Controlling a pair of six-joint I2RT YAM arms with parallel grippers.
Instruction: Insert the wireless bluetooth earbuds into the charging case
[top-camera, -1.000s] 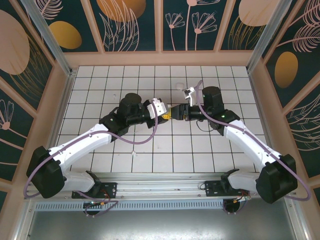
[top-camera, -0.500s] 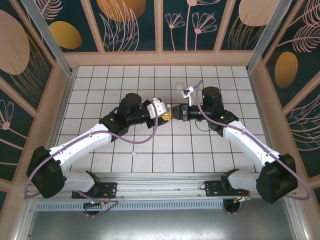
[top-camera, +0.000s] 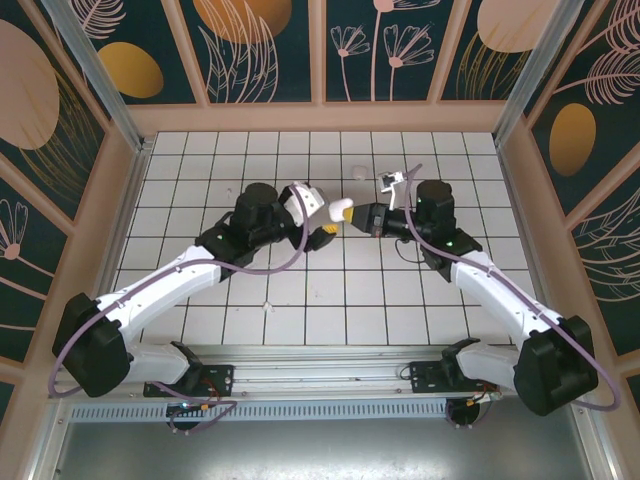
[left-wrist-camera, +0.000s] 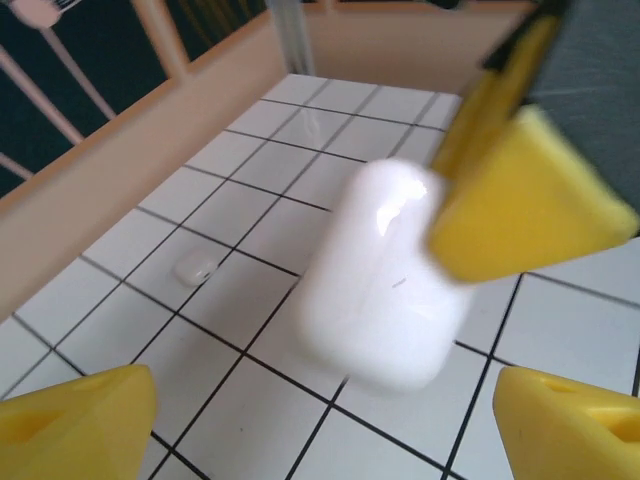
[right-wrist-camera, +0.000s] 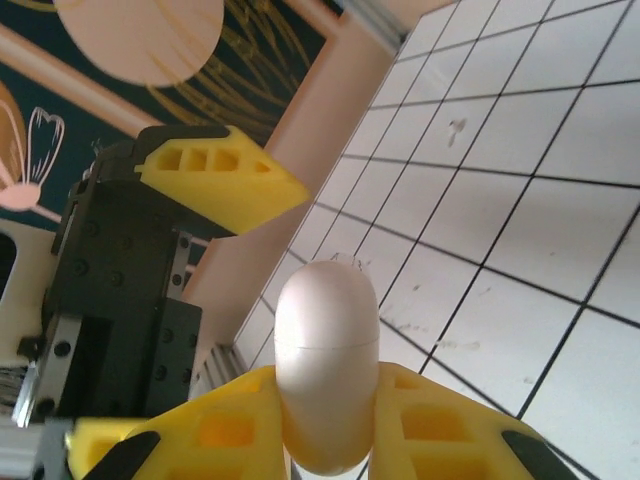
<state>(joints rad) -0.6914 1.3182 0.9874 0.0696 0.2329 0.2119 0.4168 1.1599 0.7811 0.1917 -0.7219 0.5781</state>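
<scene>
The charging case (top-camera: 342, 209) is a glossy white pebble with its lid closed, held above the tiled floor. My right gripper (top-camera: 360, 216) is shut on it; in the right wrist view the case (right-wrist-camera: 326, 340) sits between the yellow pads (right-wrist-camera: 440, 420). My left gripper (top-camera: 325, 222) stands open just left of the case, not touching it. In the left wrist view the case (left-wrist-camera: 385, 270) hangs ahead of my wide-apart fingertips (left-wrist-camera: 570, 425). One earbud (top-camera: 350, 171) lies on the floor behind the grippers, and shows in the left wrist view as well (left-wrist-camera: 196, 268).
A tiny pale bit (top-camera: 266, 303) lies on the tiles near the left arm; I cannot tell what it is. Wooden walls (top-camera: 130, 180) ring the white tiled floor (top-camera: 400, 300). The left gripper's yellow finger (right-wrist-camera: 220, 185) looms close before the right wrist camera.
My left gripper opened and let go of the case, drawing back slightly left. My right gripper closed on the case and shifted a little forward with it.
</scene>
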